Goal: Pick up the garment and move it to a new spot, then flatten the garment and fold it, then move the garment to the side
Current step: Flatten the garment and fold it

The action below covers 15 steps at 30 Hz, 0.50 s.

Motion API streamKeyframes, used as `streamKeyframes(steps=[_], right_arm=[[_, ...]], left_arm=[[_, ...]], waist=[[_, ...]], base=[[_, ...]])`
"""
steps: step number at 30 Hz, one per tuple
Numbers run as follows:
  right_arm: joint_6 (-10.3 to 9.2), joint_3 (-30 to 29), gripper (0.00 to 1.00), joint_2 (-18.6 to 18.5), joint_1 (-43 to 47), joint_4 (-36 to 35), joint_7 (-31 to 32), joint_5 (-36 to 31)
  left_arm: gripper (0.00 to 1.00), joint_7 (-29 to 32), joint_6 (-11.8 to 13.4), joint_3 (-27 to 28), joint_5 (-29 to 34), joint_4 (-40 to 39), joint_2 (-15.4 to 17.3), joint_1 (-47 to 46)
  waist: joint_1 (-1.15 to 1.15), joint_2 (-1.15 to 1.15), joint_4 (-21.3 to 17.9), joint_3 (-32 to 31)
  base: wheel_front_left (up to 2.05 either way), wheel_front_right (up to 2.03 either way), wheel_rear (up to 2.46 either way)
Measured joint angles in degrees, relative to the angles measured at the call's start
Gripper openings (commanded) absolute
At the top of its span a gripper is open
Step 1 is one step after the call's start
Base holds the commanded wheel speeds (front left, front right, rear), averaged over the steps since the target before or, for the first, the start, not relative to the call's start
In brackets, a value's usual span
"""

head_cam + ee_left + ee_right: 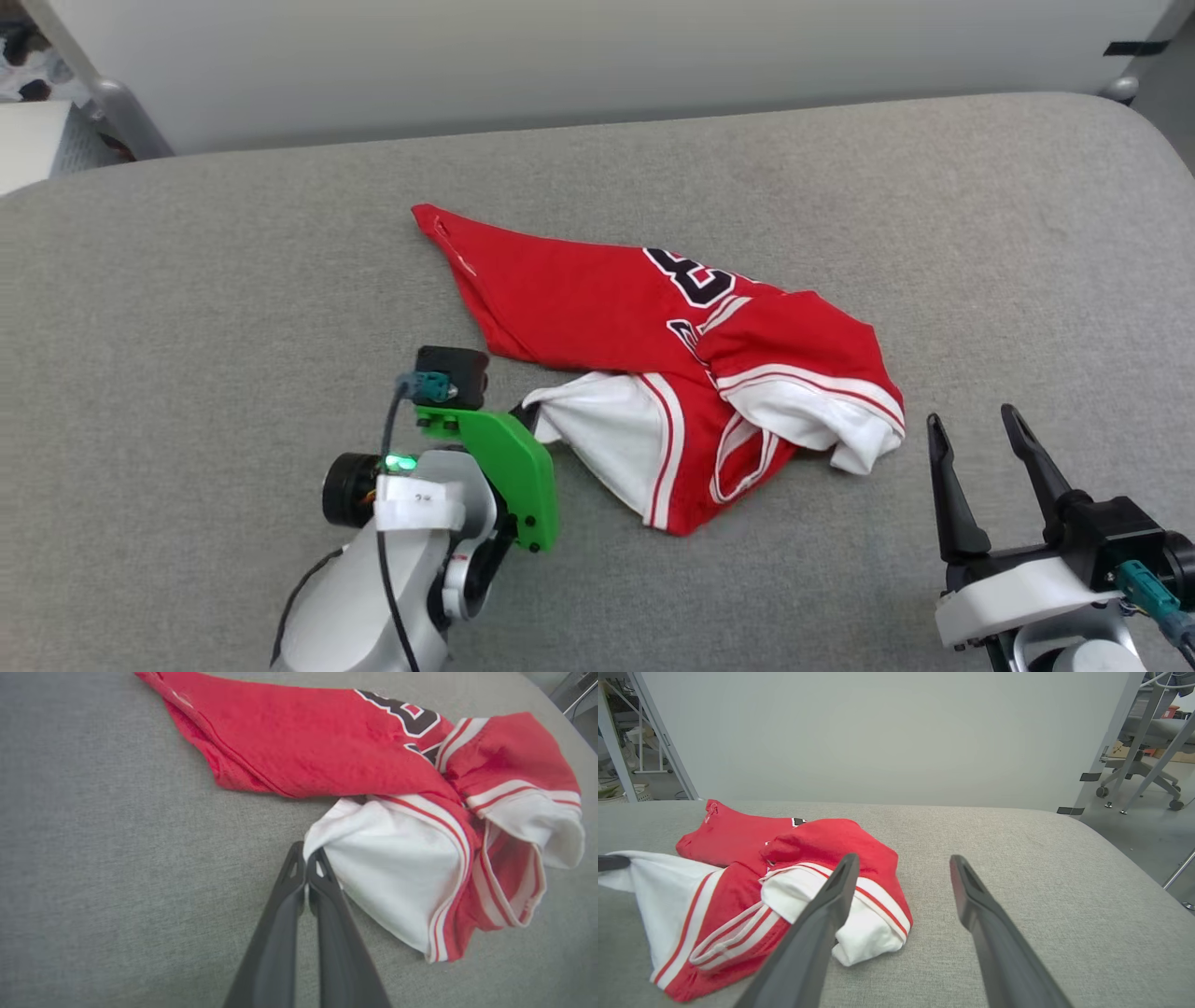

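Crumpled red-white jersey garment (579, 299), grey fabric worktop (187, 280) ctr: L gripper (306, 851) fingers clamped on white sleeve (387, 858); R gripper (971, 417) fingers wide, empty. Lift, flatten, fold pending.

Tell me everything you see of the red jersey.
The jersey is red, mesh-like fabric with white sleeves, red-and-white striped trim and black, white-outlined lettering partly hidden by folds. It lies crumpled on the grey padded surface. The left gripper has its fingers shut on the edge of one white sleeve.

Red garment (579, 299), white sleeves w/ stripe trim, crumpled mid grey surface (187, 280), black number partly showing.
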Motion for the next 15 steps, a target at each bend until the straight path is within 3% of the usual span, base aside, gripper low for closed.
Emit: streamKeyframes(steps=[10,15], right_arm=[[0.0,0.2,1.0,0.7,1.2,1.6,0.0,-0.3],[0.0,0.6,1.0,0.8,1.2,2.3,0.0,-0.3]], left_arm=[[0.0,1.9,4.9,8.8,-3.1,-15.4,9.9,7.0],[0.0,4.1,5.3,11.5,-4.4,-17.5,14.5,10.1]], waist=[[0.0,0.0,4.1,-4.2],[0.0,0.0,5.1,-4.3]], base=[[0.0,0.0,0.0],[0.0,0.0,0.0]])
